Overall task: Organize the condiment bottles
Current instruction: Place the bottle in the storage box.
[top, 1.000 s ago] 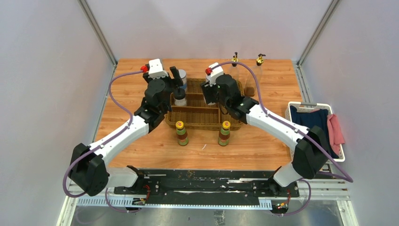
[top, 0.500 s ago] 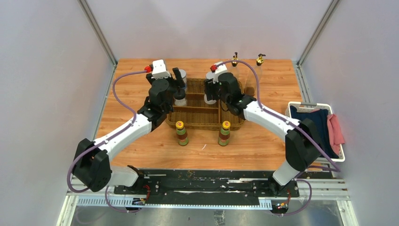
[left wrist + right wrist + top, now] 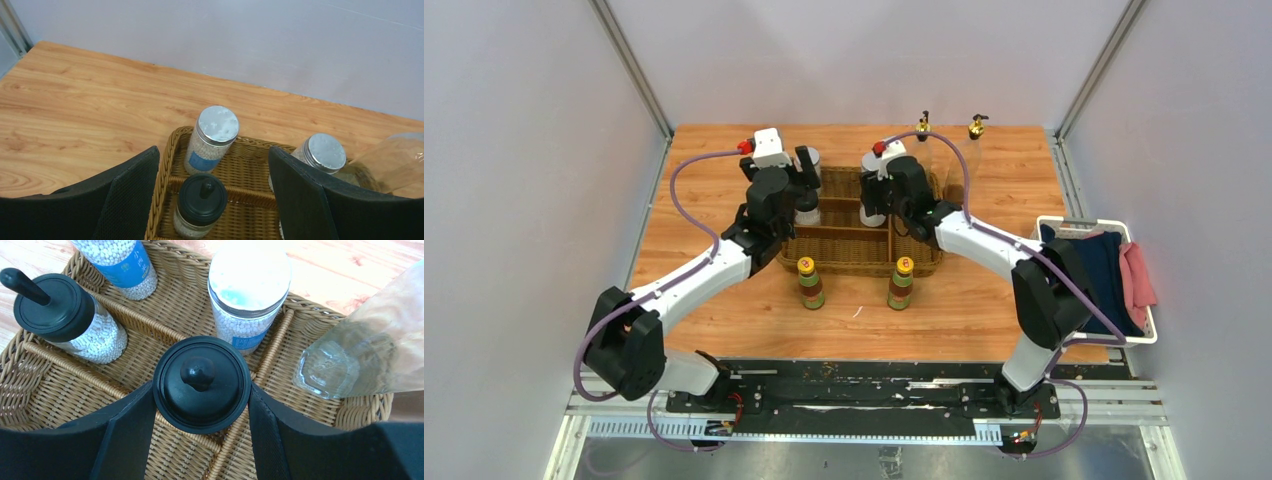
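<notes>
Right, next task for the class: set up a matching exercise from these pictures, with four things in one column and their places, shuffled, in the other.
Things
A. yellow-capped bottles
B. grey-lidded jars
C. right black-capped jar
D. pink cloth

Places
1. in the white bin
2. in the right pincer
3. on the table, in front of the wicker basket
4. standing free in the wicker basket's far row

Pairs: A-3, B-4, C-2, D-1
</notes>
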You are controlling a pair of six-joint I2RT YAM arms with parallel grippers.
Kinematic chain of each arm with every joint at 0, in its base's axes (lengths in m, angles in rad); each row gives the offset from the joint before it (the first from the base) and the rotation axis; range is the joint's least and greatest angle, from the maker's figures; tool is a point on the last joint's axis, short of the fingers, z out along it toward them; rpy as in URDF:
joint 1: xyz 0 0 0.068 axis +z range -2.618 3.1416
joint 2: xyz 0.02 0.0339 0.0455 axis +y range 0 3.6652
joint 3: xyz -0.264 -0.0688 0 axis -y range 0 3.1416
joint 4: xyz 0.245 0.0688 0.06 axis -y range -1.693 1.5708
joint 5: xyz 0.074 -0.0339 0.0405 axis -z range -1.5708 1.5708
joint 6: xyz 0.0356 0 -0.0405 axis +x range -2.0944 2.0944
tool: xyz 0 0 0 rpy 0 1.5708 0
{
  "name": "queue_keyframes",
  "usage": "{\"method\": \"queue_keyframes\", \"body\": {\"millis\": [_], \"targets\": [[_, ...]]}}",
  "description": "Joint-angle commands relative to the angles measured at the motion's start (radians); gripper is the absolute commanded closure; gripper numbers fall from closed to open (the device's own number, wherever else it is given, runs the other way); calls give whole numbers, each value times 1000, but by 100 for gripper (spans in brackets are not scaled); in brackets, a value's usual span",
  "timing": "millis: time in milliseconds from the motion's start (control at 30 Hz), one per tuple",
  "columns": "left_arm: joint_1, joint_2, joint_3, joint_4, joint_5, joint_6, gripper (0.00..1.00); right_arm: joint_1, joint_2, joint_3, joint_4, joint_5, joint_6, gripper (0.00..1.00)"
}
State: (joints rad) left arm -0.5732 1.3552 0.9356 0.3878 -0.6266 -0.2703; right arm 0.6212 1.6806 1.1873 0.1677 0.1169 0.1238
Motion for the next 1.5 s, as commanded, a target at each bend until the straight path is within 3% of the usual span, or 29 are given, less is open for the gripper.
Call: {"method": "queue_keyframes", "body": {"millis": [0,567,700,833,1000,1467], "targets": [[-9,13,10,18,-3,-14,17,-13,20,-3,74,-23,23,100],[-8,9,-30,45,-6,-25,17,-10,96,-48,109,-25,-1,99],[-9,-2,-40,45,-8,-34,17,-5,85,-58,100,-20,1,67],[-9,-15,-46,43,-12,-38,15,5,62,-43,74,-15,-15,45],[-9,-38,-56,37,-17,-40,12,21,28,-5,29,-9,-40,31],[-11,-108,-62,-18,-3,-45,9,45,-37,81,-47,-13,-96,25]]}}
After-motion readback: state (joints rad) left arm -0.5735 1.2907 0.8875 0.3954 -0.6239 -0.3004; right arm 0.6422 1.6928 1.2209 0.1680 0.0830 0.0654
